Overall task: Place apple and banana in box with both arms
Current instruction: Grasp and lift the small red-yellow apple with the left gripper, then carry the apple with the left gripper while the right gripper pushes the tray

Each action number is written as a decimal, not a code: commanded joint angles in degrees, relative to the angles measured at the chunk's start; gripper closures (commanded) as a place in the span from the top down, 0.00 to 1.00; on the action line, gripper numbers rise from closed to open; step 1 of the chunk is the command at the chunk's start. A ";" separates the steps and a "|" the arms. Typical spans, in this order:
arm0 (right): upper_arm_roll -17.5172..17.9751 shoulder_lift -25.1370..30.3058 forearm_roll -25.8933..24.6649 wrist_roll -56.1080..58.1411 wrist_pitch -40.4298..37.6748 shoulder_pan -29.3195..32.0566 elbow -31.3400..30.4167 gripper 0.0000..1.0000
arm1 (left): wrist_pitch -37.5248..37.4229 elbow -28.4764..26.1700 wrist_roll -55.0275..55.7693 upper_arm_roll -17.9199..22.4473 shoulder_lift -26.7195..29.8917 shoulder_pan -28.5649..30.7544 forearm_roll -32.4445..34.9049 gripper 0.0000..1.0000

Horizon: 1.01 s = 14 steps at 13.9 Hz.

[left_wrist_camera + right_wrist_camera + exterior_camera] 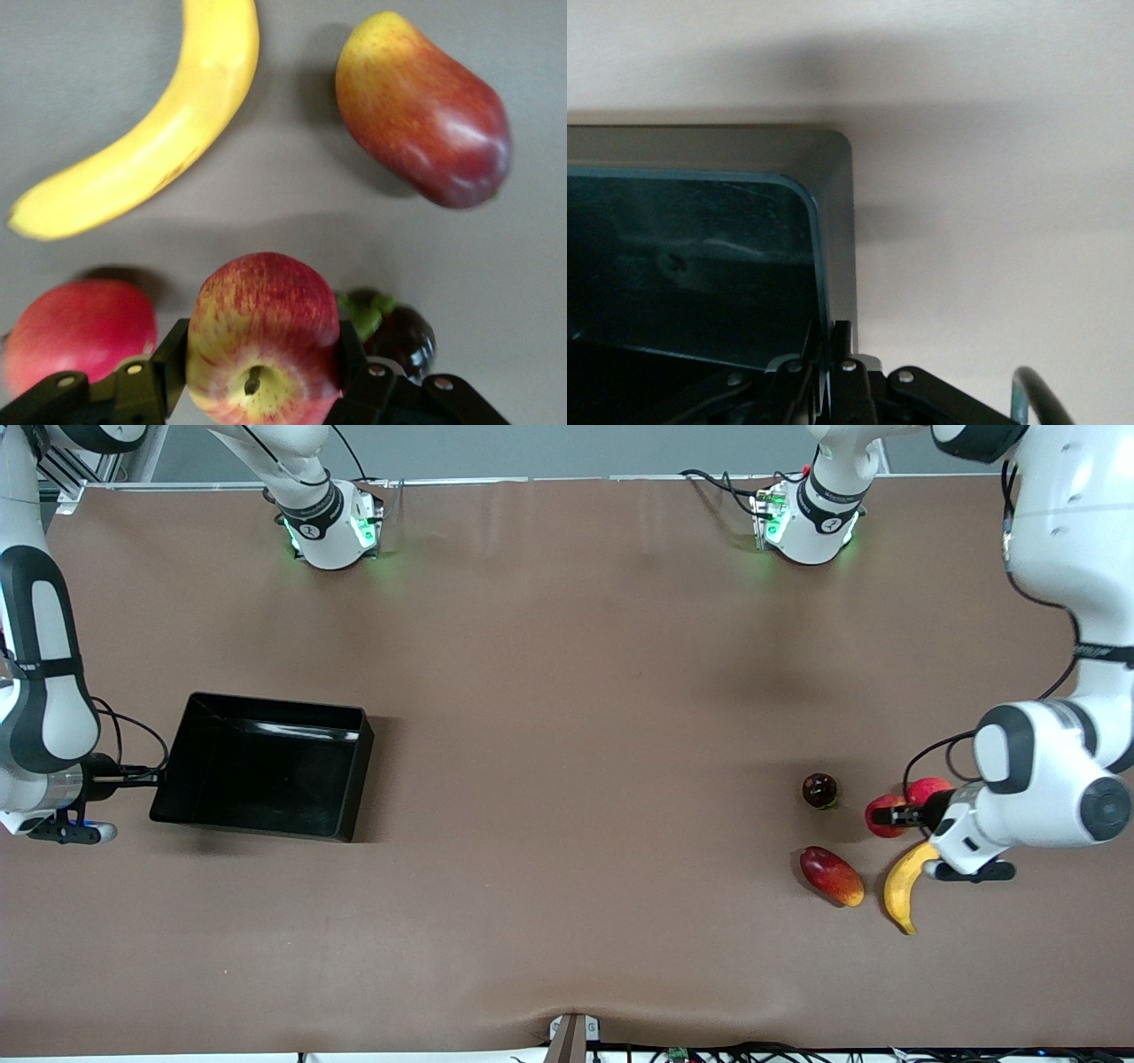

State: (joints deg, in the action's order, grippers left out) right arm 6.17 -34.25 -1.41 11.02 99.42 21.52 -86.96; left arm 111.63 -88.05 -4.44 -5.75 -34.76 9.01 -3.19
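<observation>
Bare brown table [576,779] lies open between the box [266,766] and the crowded fruit cluster, where a pinkish fruit [928,788], dark fruit [819,789] and oblong fruit [831,875] hem in the banana [904,877].

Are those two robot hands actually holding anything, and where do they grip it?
Yes. The left hand grips the small round red-and-yellow streaked apple by its two sides. The right hand pinches the shallow glossy black plastic box by its end wall.
</observation>
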 commanded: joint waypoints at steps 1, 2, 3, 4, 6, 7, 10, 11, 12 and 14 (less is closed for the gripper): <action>0.33 0.94 1.31 -0.38 -6.42 -3.14 3.55 0.00 | -6.57 -1.33 -0.75 -0.05 7.06 1.44 1.17 0.00; 0.24 1.03 3.93 -0.38 -7.57 -3.93 4.25 0.00 | -8.51 -1.33 -0.58 -0.05 8.99 1.53 1.17 0.00; 0.24 1.03 5.96 -0.29 -8.10 -4.29 4.52 0.00 | -10.10 -1.42 -0.66 -0.05 10.58 1.62 1.17 0.00; 0.24 1.03 7.03 -0.47 -8.11 -5.60 4.61 0.00 | -12.11 -1.51 -0.66 0.04 12.33 1.97 1.17 0.00; 0.24 1.03 9.13 -0.56 -8.19 -8.15 4.61 0.00 | -15.54 -1.60 -0.31 -0.05 14.71 3.02 1.17 0.00; 0.24 1.03 10.97 -0.64 -8.19 -9.12 4.61 0.00 | -16.87 -1.60 -0.05 -0.05 15.85 3.20 1.17 0.00; 0.15 1.03 14.06 -4.58 -8.11 -13.59 4.43 0.00 | -17.50 -4.49 1.61 -0.57 20.68 2.77 1.25 0.00; 0.15 1.03 14.85 -7.38 -7.93 -15.61 4.44 0.00 | -17.58 -5.28 3.02 -0.92 22.00 2.68 1.17 0.00; 0.15 1.03 16.51 -10.81 -7.67 -18.07 4.44 0.00 | -17.84 -5.90 4.60 -1.88 22.97 2.68 1.17 0.00; 0.15 1.03 17.93 -15.92 -7.05 -23.08 4.61 0.00 | -18.11 -6.43 8.63 -4.08 24.21 2.68 1.17 0.00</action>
State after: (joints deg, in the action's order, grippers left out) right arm 6.69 -33.86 14.14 -0.52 93.16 2.63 -83.03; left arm 93.77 -91.79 0.56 -7.97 -13.62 11.76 -3.07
